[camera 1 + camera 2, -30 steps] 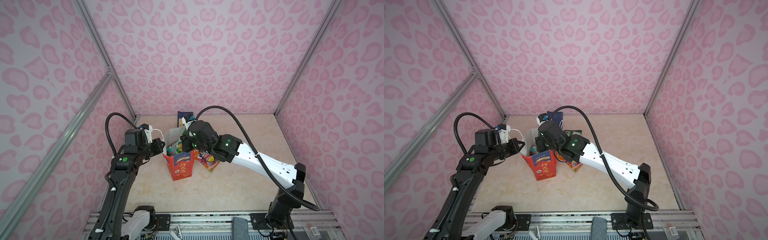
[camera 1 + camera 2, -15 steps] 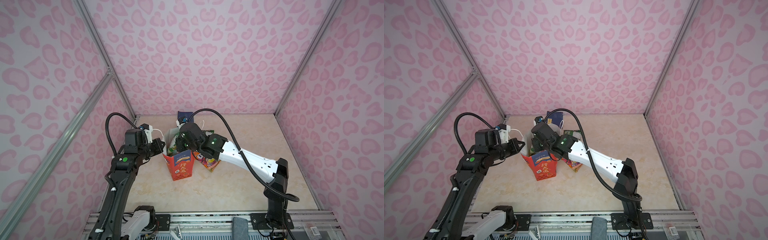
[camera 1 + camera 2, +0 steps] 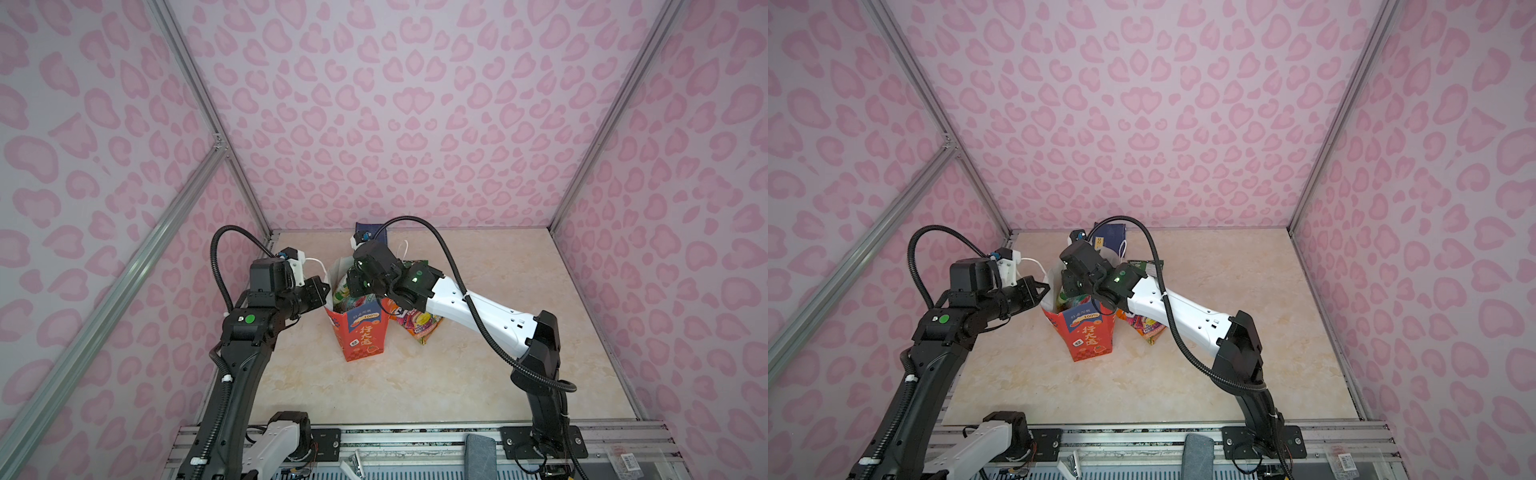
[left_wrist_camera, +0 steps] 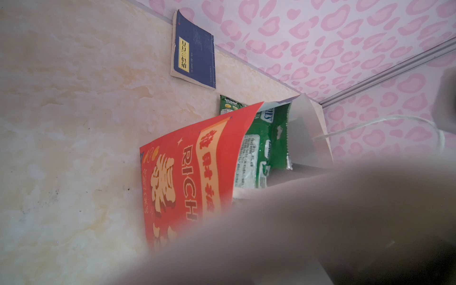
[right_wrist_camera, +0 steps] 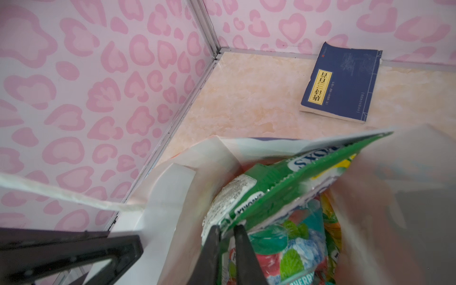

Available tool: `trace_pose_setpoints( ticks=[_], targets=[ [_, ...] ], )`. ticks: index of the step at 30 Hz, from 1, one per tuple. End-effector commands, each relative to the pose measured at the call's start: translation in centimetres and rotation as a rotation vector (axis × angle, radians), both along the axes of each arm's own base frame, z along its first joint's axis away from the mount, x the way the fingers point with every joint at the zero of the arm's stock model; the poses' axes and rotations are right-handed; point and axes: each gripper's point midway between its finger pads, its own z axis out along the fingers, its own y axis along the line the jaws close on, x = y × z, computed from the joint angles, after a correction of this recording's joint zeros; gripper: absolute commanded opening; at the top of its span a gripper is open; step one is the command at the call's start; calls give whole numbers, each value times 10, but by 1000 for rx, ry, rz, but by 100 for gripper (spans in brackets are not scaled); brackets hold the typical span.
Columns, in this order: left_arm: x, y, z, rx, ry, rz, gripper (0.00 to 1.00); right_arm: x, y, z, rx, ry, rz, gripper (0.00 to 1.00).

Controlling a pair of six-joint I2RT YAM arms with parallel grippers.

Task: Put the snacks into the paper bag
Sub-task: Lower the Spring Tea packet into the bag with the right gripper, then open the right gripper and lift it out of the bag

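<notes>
**Right gripper** sits inside the mouth of the paper bag, at the centre of both top views. Its two black fingers stand a narrow gap apart, with the corner of a green packet at their tips. Whether they pinch it or have let go cannot be told. The packet lies slanted across the opening, on a teal mint packet and other snacks already in the bag.

To finish the step well, the jaws should part fully and rise straight up, so that the crinkly film does not drag out with them. The slanted packet probably needs a nudge to settle below the rim.

**Left gripper** is closed at the bag's left rim. It appears to pinch the paper, holding the mouth open and the bag upright. That hold is best kept until the right arm is out.

**Cord handle**, white, loops beside the mouth and could snag a finger.

**Outside the bag**, just right of it in a top view, a multicoloured packet lies under the right arm. A green one lies behind it. Both are yet to go in.

**Dark-blue booklet** lies at the back wall, upper centre. It is not a snack and should be left.
</notes>
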Motion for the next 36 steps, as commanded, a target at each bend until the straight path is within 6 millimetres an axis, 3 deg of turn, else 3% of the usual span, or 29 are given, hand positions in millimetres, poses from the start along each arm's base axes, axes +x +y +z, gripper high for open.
trace_pose_setpoints(
  ticks=[1,5,11,14,18,21,25,29,31,33,34,36],
  targets=[
    [8,-3,19,-13,-92,-17,6,1,3,-14,-6,37,-6,23],
    [8,-3,20,-13,-93,-16,6,-3,10,-4,2,21,34,45],
    [8,-3,20,-11,-93,-15,6,-13,-6,55,-61,-139,50,75],
    [7,-3,19,-11,-92,-14,6,-14,-29,82,-124,-221,15,84],
    [7,-2,20,-9,-93,-11,6,-5,-76,108,-258,-341,-113,96],
    [7,-2,19,-8,-93,-9,6,7,-109,108,-345,-362,-193,96],
    [7,-1,20,-6,-95,-7,6,22,-138,92,-386,-336,-256,96],
    [7,-1,19,-1,-93,-4,6,31,-140,66,-366,-274,-252,95],
    [8,0,18,2,-91,-1,6,35,-134,52,-350,-235,-225,89],
    [8,2,19,6,-92,7,6,35,-123,43,-329,-218,-183,76],
    [8,3,18,12,-91,11,6,33,-115,41,-310,-211,-155,64],
    [9,4,17,22,-89,19,6,30,-103,41,-278,-202,-112,25]
  ],
)
